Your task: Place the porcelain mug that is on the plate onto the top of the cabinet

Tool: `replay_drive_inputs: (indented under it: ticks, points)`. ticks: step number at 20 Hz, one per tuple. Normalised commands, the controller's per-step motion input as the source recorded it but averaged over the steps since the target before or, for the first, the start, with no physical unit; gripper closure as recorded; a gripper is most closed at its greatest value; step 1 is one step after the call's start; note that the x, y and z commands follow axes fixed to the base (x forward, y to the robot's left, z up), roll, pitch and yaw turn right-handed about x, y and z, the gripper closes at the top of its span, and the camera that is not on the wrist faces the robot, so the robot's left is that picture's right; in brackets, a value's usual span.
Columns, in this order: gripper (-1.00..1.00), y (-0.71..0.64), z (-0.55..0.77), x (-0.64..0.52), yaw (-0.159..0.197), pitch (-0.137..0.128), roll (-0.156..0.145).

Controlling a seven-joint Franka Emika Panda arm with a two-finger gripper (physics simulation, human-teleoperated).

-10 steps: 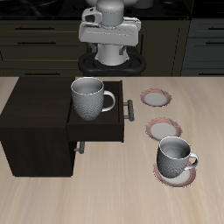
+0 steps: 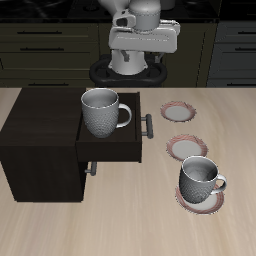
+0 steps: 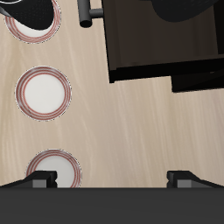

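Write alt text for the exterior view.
A grey-white mug sits on a plate near the table's front edge; a second mug rests in the dark cabinet's open drawer. Two empty plates lie farther back.

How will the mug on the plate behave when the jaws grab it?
The porcelain mug looks rigid and glazed, so probably slippery in the gripper. Its loop handle puts weight off-centre, so it may twist. Resting loose on the plate, it could slide or chip if knocked.
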Motion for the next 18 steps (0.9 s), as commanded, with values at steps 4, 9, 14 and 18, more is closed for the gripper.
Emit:
replay_drive_inputs:
  ticks: [4, 9, 14, 18]
  points:
    - [-1.00, 0.54, -0.06, 0.01, 0.013, -0.001, 0.056]
    - [-1.00, 0.59, -0.07, -0.01, 0.015, -0.002, 0.048]
    - [-1.00, 0.50, -0.08, 0.06, 0.009, 0.007, 0.021]
    - [-1.00, 0.43, 0.03, 0.07, -0.014, -0.020, 0.008]
